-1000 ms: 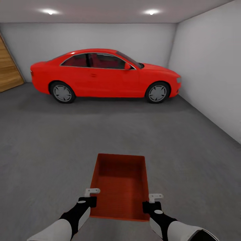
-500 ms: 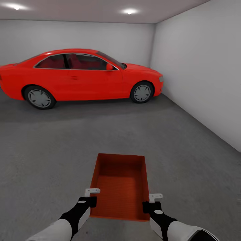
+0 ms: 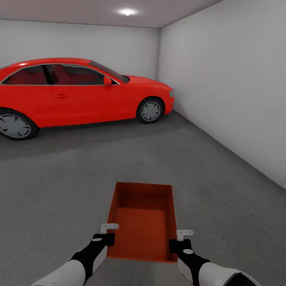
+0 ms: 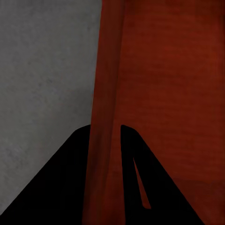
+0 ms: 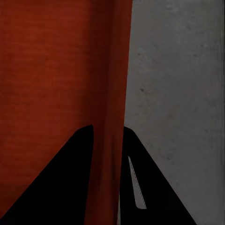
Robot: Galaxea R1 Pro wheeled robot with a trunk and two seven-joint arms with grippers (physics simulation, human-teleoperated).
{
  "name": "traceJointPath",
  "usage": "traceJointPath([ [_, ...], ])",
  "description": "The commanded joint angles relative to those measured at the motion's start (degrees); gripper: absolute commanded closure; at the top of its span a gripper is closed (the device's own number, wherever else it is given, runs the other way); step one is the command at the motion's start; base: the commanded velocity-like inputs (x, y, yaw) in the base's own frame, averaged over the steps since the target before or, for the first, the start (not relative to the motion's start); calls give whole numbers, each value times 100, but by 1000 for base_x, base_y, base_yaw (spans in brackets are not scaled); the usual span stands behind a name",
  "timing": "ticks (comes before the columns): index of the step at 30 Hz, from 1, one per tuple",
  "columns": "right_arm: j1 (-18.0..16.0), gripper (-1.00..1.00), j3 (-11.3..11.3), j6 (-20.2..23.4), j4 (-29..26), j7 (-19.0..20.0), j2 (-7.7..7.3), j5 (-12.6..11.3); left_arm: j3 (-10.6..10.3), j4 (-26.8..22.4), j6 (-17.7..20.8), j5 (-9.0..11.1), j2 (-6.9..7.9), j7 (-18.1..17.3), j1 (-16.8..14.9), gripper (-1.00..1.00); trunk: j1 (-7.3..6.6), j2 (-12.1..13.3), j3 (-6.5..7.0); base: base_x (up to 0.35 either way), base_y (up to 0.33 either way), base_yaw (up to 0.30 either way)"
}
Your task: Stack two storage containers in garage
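One storage container (image 3: 143,222) is carried level in front of the trunk, above the garage floor (image 3: 59,178). The left end effector (image 3: 108,233) pinches its left wall; the right end effector (image 3: 182,239) pinches the right wall, presumably to keep the load balanced. The red car (image 3: 75,95) stands well ahead beside the wall (image 3: 230,87).

Open concrete floor (image 3: 79,171) ahead; red car (image 3: 71,93) far left, wall (image 3: 230,91) right

Red car (image 3: 75,93) (side-on) on grey concrete floor (image 3: 59,174); plain white walls (image 3: 226,87).
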Motion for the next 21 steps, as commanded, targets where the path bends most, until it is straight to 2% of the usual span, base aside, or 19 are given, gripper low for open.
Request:
traceJointPath([
  [1, -10, 100, 50, -230, -3, -393, -164, -52, -35, 8, 69, 52, 5, 49, 1, 100, 6, -10, -10, 322, 0, -286],
  [21, -9, 100, 50, -233, -3, -396, -164, -52, -35, 8, 69, 52, 5, 49, 1, 100, 6, -10, -10, 322, 0, -286],
])
